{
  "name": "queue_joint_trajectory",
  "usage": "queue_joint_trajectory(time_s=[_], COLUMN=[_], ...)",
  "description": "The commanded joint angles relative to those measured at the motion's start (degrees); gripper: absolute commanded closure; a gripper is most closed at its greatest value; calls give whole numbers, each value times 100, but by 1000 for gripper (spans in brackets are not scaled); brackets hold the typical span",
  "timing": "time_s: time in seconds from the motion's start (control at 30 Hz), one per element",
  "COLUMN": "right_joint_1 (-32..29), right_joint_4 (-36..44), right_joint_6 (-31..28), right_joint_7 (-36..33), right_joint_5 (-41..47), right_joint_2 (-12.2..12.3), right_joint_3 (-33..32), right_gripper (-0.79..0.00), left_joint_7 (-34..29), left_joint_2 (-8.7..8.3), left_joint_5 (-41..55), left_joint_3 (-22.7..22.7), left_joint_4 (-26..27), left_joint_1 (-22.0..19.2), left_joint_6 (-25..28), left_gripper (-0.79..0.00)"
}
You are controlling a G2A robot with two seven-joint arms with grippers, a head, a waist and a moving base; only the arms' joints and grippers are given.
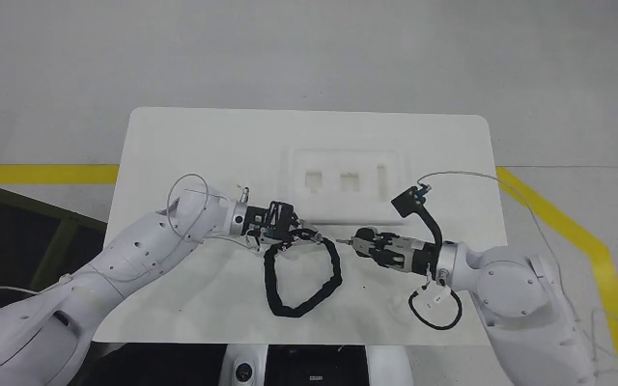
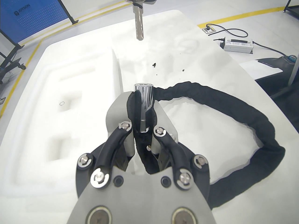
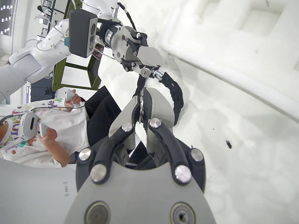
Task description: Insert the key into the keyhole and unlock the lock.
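Nearly aligned: key held short of keyhole

The lock (image 2: 143, 94), a smooth chrome cylinder, was clamped in the left gripper (image 2: 140, 103), with its keyhole end turned toward the key (image 2: 138, 22), likely for lining up. The flat metal key was pinched by its head in the right gripper (image 1: 365, 241), tip apart from the keyhole. The black fabric-sleeved chain (image 1: 307, 285) was draped in a loop on the white table (image 1: 174, 154).
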State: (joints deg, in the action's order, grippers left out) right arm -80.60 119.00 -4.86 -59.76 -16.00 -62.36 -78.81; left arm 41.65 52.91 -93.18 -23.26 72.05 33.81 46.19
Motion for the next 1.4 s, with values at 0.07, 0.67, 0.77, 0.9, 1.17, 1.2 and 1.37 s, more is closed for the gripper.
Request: queue_joint_trajectory(time_s=[0.07,0.67,0.77,0.9,1.17,1.2,1.37], right_joint_1=[95,379,450,580,775,783,793], right_joint_4=[10,-198,-264,-344,-495,-505,-524], right_joint_6=[196,968,1055,1139,1285,1295,1318], right_joint_7=[69,512,566,625,641,653,671], right_joint_5=[-22,-234,-224,-206,-213,-211,-211], right_joint_2=[-7,-20,-29,-43,-59,-59,-54], right_joint_3=[184,583,669,776,951,959,983], right_gripper=[0,0,0,0,0,0,0], left_joint_7=[-176,-985,-985,-985,-985,-985,-985], left_joint_2=[73,139,139,139,139,139,139], left_joint_5=[145,503,503,503,503,503,503], left_joint_3=[-66,-485,-485,-485,-485,-485,-485], left_joint_4=[-76,135,135,135,135,135,135], left_joint_1=[50,439,439,439,439,439,439], left_joint_6=[-125,-310,-310,-310,-310,-310,-310], left_gripper=[0,0,0,0,0,0,0])
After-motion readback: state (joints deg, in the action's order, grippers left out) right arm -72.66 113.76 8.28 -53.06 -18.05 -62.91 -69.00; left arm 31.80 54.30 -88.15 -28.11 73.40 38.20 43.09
